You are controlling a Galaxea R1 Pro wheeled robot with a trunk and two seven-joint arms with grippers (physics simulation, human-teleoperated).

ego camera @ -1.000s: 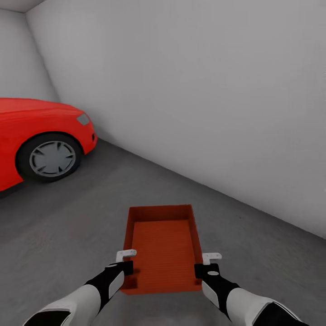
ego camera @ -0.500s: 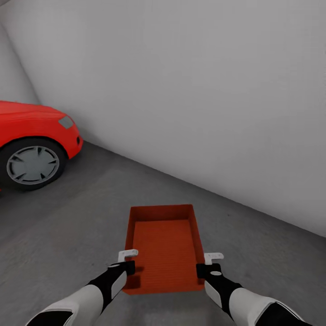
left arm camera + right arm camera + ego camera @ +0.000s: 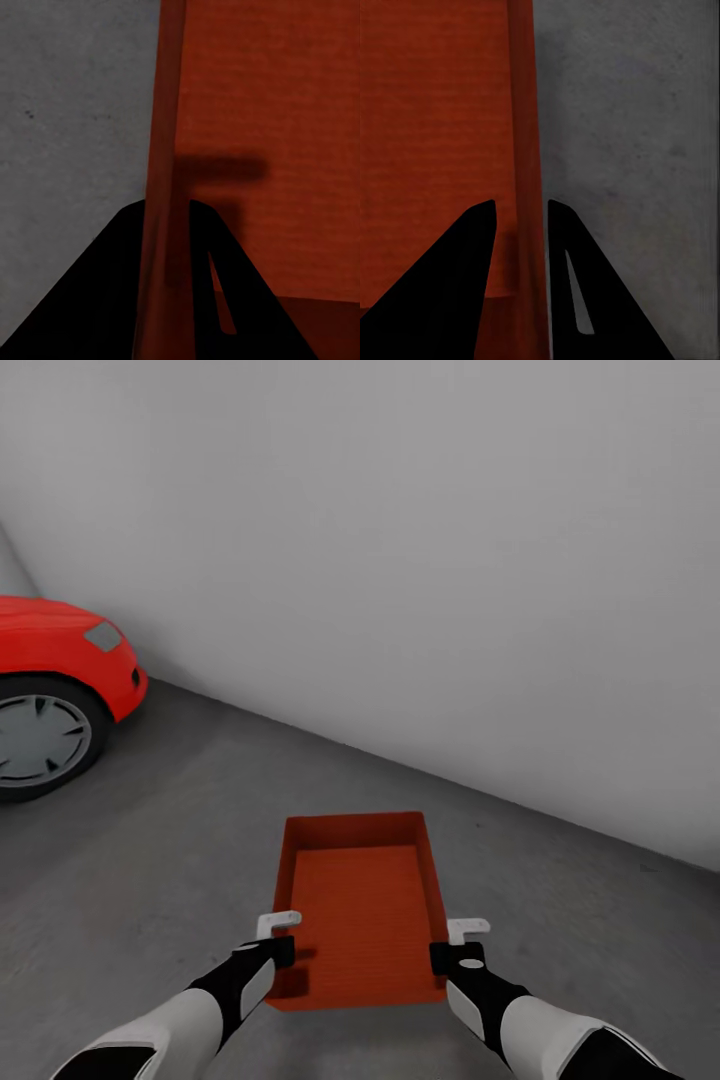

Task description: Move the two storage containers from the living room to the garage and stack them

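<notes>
- Robot's in the garage, carrying one orange bin (image 3: 360,910) out in front of itself, one hand on each long side.
- Left hand (image 3: 284,952) is clamped down on the bin's left wall. In the left wrist view the wall (image 3: 161,225) runs straight between the two dark fingers (image 3: 105,292), one inside the bin, one outside.
- Right hand (image 3: 448,958) is doing the same on the right wall, closed tight on the thin rim (image 3: 523,225) with nothing else in it.
- The bin is held up off the grey concrete floor (image 3: 180,840), reaching forward from both hands and looking about level.
- It's totally empty, just the ribbed bottom showing.
- What could go wrong, my guess: both grips are pinches on a thin plastic wall close to the near end, so most of the bin hangs out ahead of the hands. If the base turns sharply or stops hard, the far end could dip or the wall could slide out of a pinch.
- If one hand lets go before the other when setting it down, the bin would likely twist and land crooked, which makes stacking harder.
- There's a white wall (image 3: 420,580) ahead of the hands, and a red car (image 3: 55,680) well off past the left hand. Driving on without looking could poke the bin's front edge into the wall.
- I can't spot the second bin from here, so no idea yet whether this one goes on the floor or on top.
</notes>
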